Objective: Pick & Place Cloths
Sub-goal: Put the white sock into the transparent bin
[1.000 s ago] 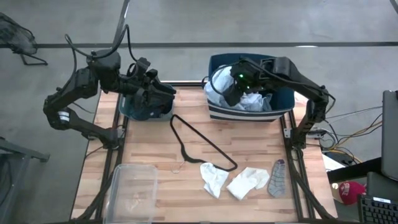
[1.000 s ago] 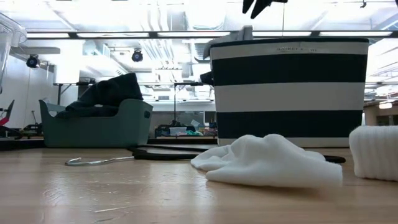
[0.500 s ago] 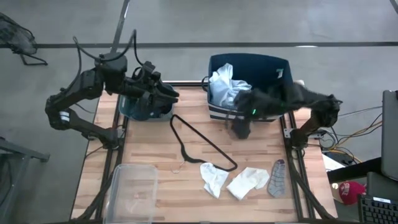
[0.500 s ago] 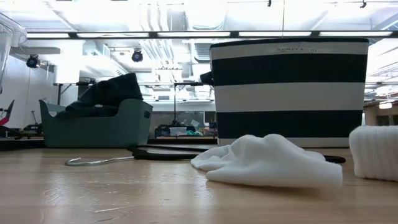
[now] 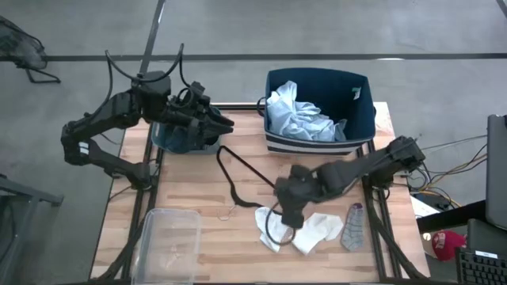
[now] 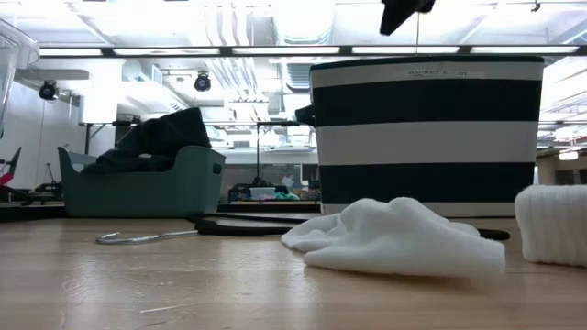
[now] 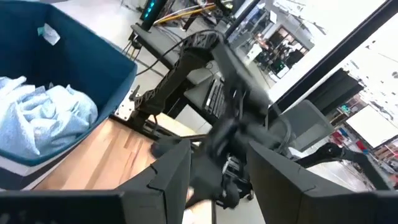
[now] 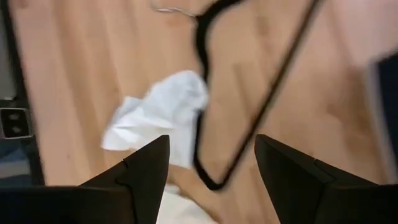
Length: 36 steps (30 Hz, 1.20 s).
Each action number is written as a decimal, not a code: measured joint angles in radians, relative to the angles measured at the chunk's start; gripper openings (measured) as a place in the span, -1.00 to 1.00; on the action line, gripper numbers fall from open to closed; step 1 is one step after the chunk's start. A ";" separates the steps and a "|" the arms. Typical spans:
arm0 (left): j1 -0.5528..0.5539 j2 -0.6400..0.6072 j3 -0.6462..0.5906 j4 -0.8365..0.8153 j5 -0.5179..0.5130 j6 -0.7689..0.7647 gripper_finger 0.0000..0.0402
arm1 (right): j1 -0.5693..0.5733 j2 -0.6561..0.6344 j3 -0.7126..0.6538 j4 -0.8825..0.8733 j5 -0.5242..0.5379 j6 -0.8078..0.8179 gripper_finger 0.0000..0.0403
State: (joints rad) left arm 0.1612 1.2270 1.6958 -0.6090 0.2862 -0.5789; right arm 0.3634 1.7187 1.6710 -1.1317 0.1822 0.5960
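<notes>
Two white socks (image 5: 272,229) (image 5: 318,232) and a grey sock (image 5: 354,226) lie flat near the table's near edge. A pale blue cloth (image 5: 297,117) is piled in the navy striped bin (image 5: 360,107). Dark cloths (image 5: 184,136) fill the teal bin (image 6: 138,188). My right gripper (image 5: 287,218) hangs open in the air above the white socks. Its wrist view looks down on one crumpled white sock (image 8: 161,115). My left gripper (image 5: 222,123) hovers open over the teal bin and holds nothing (image 7: 217,155).
A thin black wire hanger (image 5: 253,180) lies on the wood between the bins and the socks, its lower bend close to my right gripper (image 8: 267,106). A clear plastic container (image 5: 168,241) sits at the near left corner. Bare wood shows between it and the socks.
My right gripper has swung out of the navy bin, toward the table's near edge and left, and come down over the white socks. The pale blue cloth stays in the bin, now uncovered. My left arm has shifted only slightly over the teal bin.
</notes>
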 joint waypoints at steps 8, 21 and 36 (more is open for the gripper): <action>-0.001 0.000 0.000 0.027 0.000 -0.004 -0.19 | 0.081 0.021 -0.264 0.367 -0.018 -0.065 0.23; -0.006 0.000 0.000 0.065 -0.004 -0.031 -0.19 | 0.124 0.256 -0.350 0.595 -0.082 -0.098 0.27; -0.017 0.000 0.000 0.076 0.011 0.043 -0.19 | 0.071 0.245 -0.286 0.406 -0.158 -0.140 -0.89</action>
State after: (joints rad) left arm 0.1443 1.2266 1.6958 -0.5328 0.2969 -0.5359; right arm 0.4344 1.9635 1.3849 -0.7254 0.0244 0.4561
